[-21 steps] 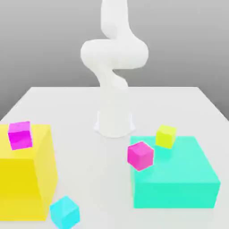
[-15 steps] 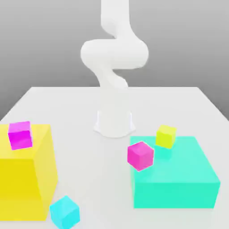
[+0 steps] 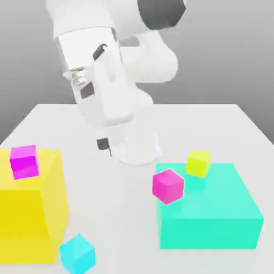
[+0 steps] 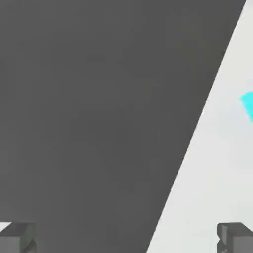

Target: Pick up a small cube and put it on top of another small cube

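The small cyan-blue cube lies on the white table at the front, beside the big yellow block's near corner. The hot-pink cube sits at the near left corner of the big teal block. My gripper hangs tilted above the table in front of the arm's base, well behind and above the cyan cube and to the exterior view's left of the pink one. In the hand view the gripper is open, its two fingertips wide apart with nothing between them. A cyan corner shows there too, and I cannot tell what it belongs to.
A big yellow block at the exterior view's left carries a purplish magenta cube. The big teal block at the right carries a yellow-green cube. The table's edge runs through the hand view, with dark floor beyond.
The arm has swung down and forward, bringing the hand and gripper into the exterior view above the table. No cube or block has moved.
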Robot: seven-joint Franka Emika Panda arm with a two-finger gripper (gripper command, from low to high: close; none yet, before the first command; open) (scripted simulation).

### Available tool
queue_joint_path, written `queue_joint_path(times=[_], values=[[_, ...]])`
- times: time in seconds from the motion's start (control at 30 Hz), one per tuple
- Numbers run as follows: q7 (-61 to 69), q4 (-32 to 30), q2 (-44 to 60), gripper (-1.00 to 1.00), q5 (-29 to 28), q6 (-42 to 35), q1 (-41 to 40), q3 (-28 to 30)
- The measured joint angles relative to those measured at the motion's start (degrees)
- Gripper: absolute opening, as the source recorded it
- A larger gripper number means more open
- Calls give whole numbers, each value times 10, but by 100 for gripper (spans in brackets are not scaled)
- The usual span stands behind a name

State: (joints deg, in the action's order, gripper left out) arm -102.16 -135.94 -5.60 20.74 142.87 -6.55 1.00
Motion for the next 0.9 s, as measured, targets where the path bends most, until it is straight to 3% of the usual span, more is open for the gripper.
queue_joint_path(times=[0.27,0.5,0.67,0.7,0.9], values=[[-272,-21,115,0,-46,59,-7,22],[-532,-40,198,0,-125,113,32,97],[-537,-26,285,0,-101,181,18,81],[-533,-23,300,-100,-95,193,12,74],[-531,-22,308,-100,-92,201,10,71]])
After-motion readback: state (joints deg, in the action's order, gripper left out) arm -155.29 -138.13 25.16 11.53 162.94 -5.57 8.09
